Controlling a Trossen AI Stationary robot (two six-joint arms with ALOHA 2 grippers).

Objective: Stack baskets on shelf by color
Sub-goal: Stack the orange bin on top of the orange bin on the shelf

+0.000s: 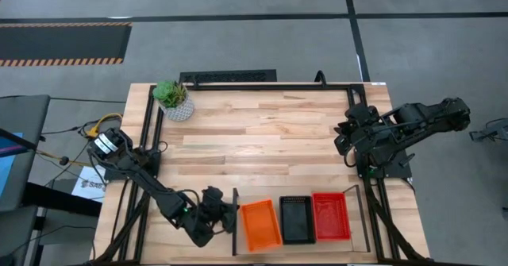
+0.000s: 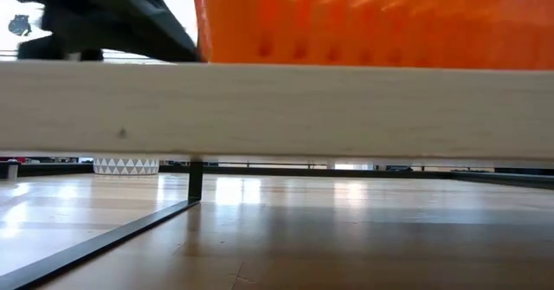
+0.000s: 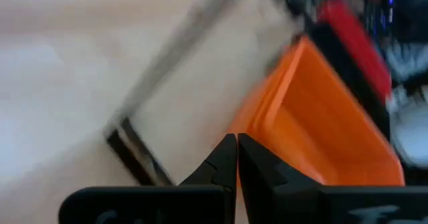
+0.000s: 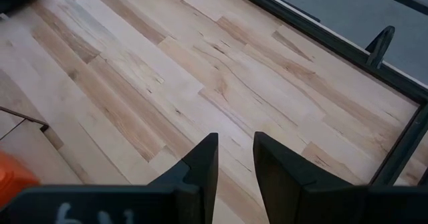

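Three stacks: baskets sit side by side on the shelf [image 1: 295,246] at the near edge of the counter [image 1: 262,131].
Orange baskets [image 1: 260,224]: left end of the shelf, just inside its black end frame; in the low view the orange mesh rises right above the light-wood board.
Black baskets [image 1: 296,218]: middle of the shelf, touching the orange and red ones on either side.
Red baskets [image 1: 330,215]: right end of the shelf, beside the right end frame.
Left gripper [image 1: 225,210]: low at the near left, just outside the shelf's left frame, close to the orange baskets; jaws pressed together, holding nothing.
Right gripper [image 1: 343,139]: farther back at the counter's right side, well apart from the shelf; jaws narrowly parted over bare wood, holding nothing.
Potted plant [image 1: 173,99]: far left corner of the counter.
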